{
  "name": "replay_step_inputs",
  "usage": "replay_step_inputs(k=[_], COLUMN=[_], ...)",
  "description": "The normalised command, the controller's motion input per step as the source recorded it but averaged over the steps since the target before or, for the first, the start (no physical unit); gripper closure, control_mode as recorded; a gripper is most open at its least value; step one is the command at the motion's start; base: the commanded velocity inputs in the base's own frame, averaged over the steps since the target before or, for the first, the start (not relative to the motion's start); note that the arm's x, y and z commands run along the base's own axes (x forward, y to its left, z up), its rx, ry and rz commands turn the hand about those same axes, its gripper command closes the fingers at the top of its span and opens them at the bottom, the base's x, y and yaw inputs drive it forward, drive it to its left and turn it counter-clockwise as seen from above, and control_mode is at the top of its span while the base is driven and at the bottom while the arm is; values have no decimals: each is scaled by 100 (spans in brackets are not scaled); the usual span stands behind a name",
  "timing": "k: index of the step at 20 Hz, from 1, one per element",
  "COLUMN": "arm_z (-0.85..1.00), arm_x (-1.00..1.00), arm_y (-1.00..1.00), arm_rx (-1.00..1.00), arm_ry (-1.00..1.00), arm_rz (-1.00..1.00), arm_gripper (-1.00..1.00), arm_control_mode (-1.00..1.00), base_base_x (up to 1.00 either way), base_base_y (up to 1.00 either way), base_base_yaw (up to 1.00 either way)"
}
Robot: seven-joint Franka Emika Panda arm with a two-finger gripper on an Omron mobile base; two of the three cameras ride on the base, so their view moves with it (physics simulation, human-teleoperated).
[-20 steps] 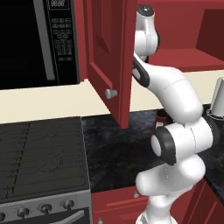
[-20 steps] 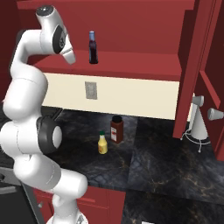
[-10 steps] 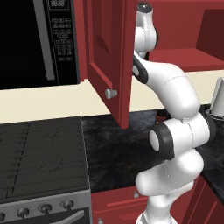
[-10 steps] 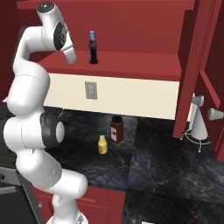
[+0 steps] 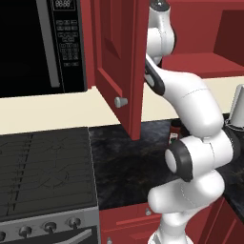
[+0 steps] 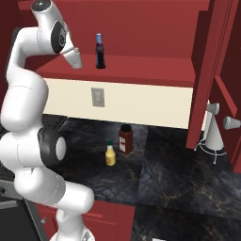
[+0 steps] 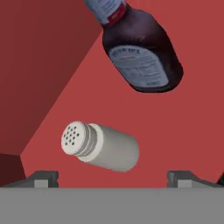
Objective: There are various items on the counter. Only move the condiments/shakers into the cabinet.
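My gripper (image 7: 113,177) is open inside the cabinet (image 6: 141,73), its finger tips wide apart at either side of the white shaker (image 7: 100,148). The shaker stands free on the red shelf, touching neither finger. Just beyond it is the dark purple bottle (image 7: 140,48), which the right base view shows upright on the shelf with its blue cap (image 6: 100,51). There my gripper (image 6: 75,60) is just left of that bottle. The yellow squeeze bottle (image 6: 110,154) stands on the black counter (image 6: 179,174).
A red-brown jar (image 6: 125,139) stands on the counter behind the yellow bottle. The open cabinet door (image 5: 119,62) with its round knob (image 5: 120,101) hangs left of my arm. The microwave (image 5: 38,43) and stove (image 5: 43,171) are at left, and a grey stand (image 6: 212,127) at right.
My arm has shifted a little at the shelf. The bottles on the shelf and on the counter have not moved.
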Motion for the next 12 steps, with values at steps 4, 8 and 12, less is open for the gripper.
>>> replay_step_inputs(k=[4,8,12], arm_z=[6,0,0], arm_x=[-51,-96,-100], arm_y=[-1,-18,-39], arm_rx=[0,0,0], arm_ry=[-8,-5,0], arm_rz=[-1,0,0], arm_gripper=[-100,-100,-100], arm_control_mode=[-100,-100,-100], base_base_x=[0,0,0], base_base_y=[0,0,0], base_base_yaw=[0,0,0])
